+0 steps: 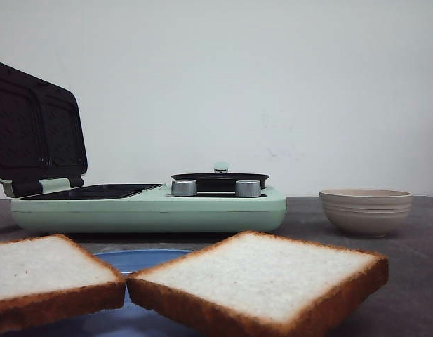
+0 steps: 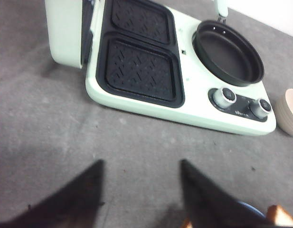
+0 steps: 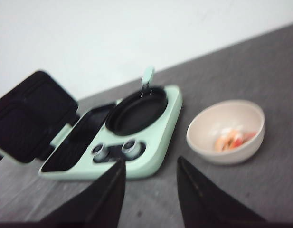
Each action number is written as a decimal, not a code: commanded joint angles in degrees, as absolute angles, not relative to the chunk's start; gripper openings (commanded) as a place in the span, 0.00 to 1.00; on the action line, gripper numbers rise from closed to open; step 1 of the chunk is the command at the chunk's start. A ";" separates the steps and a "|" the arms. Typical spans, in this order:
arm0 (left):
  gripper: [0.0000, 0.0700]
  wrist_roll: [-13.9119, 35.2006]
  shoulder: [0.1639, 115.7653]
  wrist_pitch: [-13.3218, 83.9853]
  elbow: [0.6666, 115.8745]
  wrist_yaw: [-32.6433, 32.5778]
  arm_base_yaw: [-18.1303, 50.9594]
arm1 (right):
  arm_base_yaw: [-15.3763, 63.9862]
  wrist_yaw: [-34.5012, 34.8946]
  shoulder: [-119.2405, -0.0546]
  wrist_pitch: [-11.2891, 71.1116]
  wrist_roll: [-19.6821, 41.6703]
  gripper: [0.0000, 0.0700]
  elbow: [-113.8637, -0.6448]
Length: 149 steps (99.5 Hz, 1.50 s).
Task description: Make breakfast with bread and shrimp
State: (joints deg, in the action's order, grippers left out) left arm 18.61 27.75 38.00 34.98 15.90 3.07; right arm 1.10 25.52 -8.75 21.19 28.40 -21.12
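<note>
Two square slices of white bread with golden-brown crust (image 1: 255,277) lie side by side on a blue plate (image 1: 135,260) at the near edge of the grey table (image 2: 51,128). Behind stands a mint-green breakfast maker (image 1: 149,207), lid raised, with a round black pan (image 2: 227,54). The beige ribbed bowl (image 3: 225,132) holds pinkish shrimp (image 3: 230,139) (blurred). The left pincer (image 2: 141,194) and right pincer (image 3: 150,190) both hang wide and empty.

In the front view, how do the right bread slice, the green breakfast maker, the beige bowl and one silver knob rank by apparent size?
Largest to smallest, as they appear:
1. green breakfast maker
2. right bread slice, which lies much closer to the camera, so its true size relative to the maker is unsure
3. beige bowl
4. silver knob
</note>
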 commanded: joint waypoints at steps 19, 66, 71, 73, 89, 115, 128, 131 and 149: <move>0.50 20.45 28.05 38.15 36.05 21.69 3.14 | 3.73 26.72 -14.41 22.28 29.32 0.30 -22.55; 0.50 20.38 28.05 37.80 36.05 22.13 3.53 | 5.17 30.22 -20.49 29.78 27.92 0.30 -25.26; 0.50 20.38 28.05 37.93 36.05 22.13 3.81 | 5.17 30.48 -20.51 30.30 28.08 0.30 -25.34; 0.50 20.38 28.08 38.02 36.05 22.11 3.95 | 5.17 30.72 -20.51 30.52 28.10 0.30 -25.34; 0.50 21.61 29.85 38.02 36.07 22.06 4.51 | 5.17 31.38 -21.41 31.42 29.23 0.30 -25.39; 0.50 22.55 38.44 39.40 39.38 21.98 4.58 | 5.19 31.59 -28.45 35.11 28.97 0.30 -27.53; 0.50 20.71 42.26 42.13 42.72 22.02 5.39 | 5.39 31.73 -30.81 38.46 25.85 0.30 -29.65; 0.50 20.05 42.94 42.78 43.38 22.06 5.67 | 5.56 31.73 -31.00 38.65 25.50 0.31 -29.98; 0.51 18.35 45.47 47.44 45.41 22.44 6.96 | 6.52 33.10 -31.00 39.13 25.06 0.59 -30.37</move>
State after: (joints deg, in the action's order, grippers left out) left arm 20.16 44.66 46.24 44.53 22.13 6.63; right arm 6.07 32.40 -30.79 38.89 26.15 -29.50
